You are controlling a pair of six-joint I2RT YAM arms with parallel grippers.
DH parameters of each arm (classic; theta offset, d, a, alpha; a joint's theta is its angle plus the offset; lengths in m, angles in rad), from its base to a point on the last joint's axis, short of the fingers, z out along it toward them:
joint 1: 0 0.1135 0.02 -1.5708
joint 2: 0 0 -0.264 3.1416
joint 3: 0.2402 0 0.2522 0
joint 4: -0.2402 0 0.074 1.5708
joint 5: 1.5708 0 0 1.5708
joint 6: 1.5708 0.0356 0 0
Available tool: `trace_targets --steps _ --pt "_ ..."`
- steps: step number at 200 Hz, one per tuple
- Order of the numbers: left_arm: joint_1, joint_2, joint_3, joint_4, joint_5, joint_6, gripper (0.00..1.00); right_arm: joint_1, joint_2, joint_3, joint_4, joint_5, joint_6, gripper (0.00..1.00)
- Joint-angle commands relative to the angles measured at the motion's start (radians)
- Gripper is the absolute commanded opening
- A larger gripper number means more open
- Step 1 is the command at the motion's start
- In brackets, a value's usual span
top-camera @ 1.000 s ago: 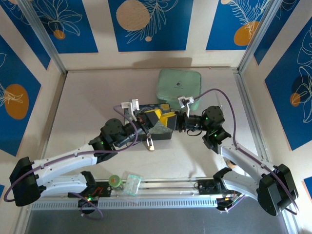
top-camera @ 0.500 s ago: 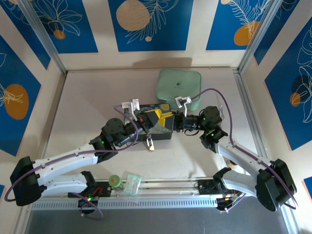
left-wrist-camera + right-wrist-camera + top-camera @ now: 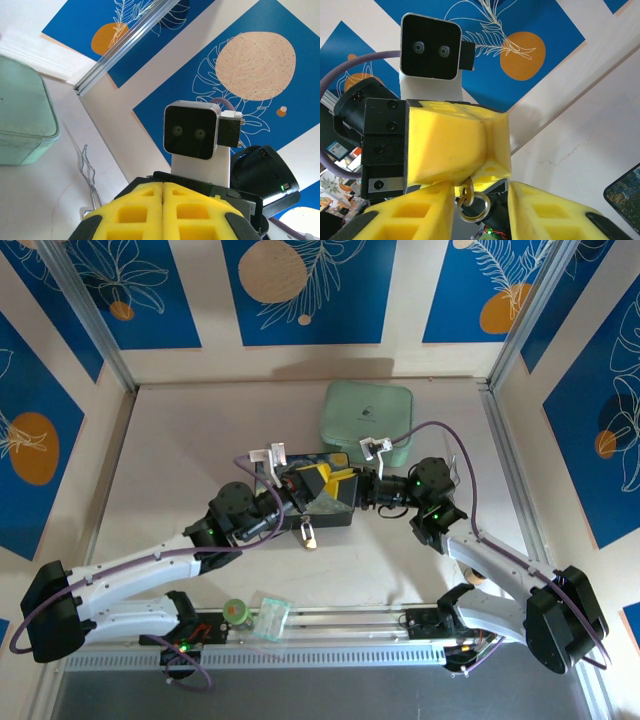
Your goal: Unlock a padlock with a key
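Observation:
The padlock (image 3: 308, 533), small and brass, lies on the table at the front edge of the dark painted box (image 3: 335, 512). Above the box my left gripper (image 3: 318, 480) and right gripper (image 3: 352, 488) meet tip to tip. In the right wrist view the left gripper (image 3: 470, 177) is shut on the key (image 3: 468, 193). Just its looped head pokes out, with a metal ring (image 3: 477, 209) hanging from it. My right gripper (image 3: 481, 200) is open, one yellow finger on each side of that ring. The left wrist view shows the left gripper (image 3: 163, 187) pressed shut.
A mint-green case (image 3: 367, 415) lies behind the box. A thin bent wire (image 3: 88, 172) rests on the table near it. A small green-capped jar (image 3: 236, 611) and a clear packet (image 3: 270, 619) sit by the near rail. Metal frame posts stand at the back corners.
The right gripper has shifted slightly left toward the left gripper's tips and its jaws have spread a little. The left arm and the padlock have not moved.

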Motion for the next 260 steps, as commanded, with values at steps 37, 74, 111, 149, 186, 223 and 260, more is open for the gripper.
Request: trace_targets --steps 37,74,111,149,186,223,260 --pt "0.004 0.002 -0.004 0.022 0.015 -0.006 0.0 0.001 0.012 -0.006 0.063 0.008 0.012 0.18" --pt "0.004 -0.005 -0.012 0.02 0.006 -0.002 0.0 -0.001 0.015 -0.011 0.067 -0.004 0.022 0.1" --pt "0.005 -0.017 -0.009 -0.005 -0.013 0.006 0.0 -0.003 0.019 -0.022 0.067 -0.008 0.03 0.05" --pt "0.013 -0.025 -0.021 -0.006 -0.03 -0.003 0.18 -0.008 0.021 -0.027 0.066 -0.016 0.034 0.03" --pt "0.03 -0.037 -0.045 0.014 -0.034 -0.027 0.2 -0.009 0.023 -0.03 0.061 -0.024 0.038 0.03" --pt "0.041 -0.05 -0.055 -0.003 -0.039 -0.029 0.19 -0.011 0.027 -0.03 0.05 -0.026 0.036 0.03" --pt "0.044 -0.044 -0.052 -0.003 -0.023 -0.032 0.1 -0.012 0.038 -0.028 0.046 -0.027 0.033 0.03"
